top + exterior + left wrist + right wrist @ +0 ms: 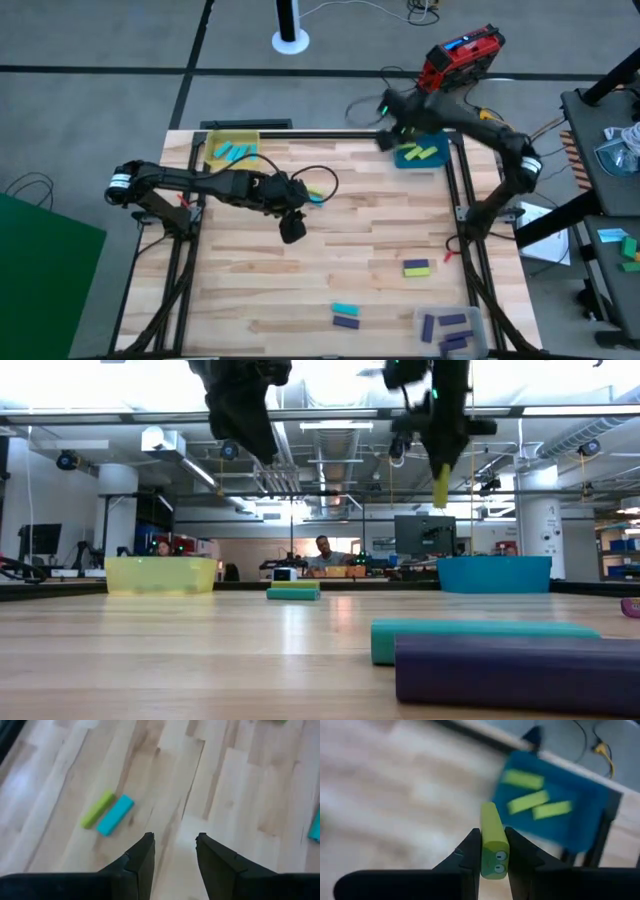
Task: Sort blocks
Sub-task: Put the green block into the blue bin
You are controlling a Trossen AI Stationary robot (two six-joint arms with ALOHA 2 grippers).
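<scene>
Right wrist view shows the right gripper (492,851) with its jaws clamped on a yellow-green block (493,840), held in the air beside the blue tray (580,827), where three more yellow-green blocks (529,801) lie. Left gripper (173,851) hangs over the tabletop (380,225) with jaws parted and nothing between them, above a yellow-green and cyan pair (107,811) lying side by side
</scene>
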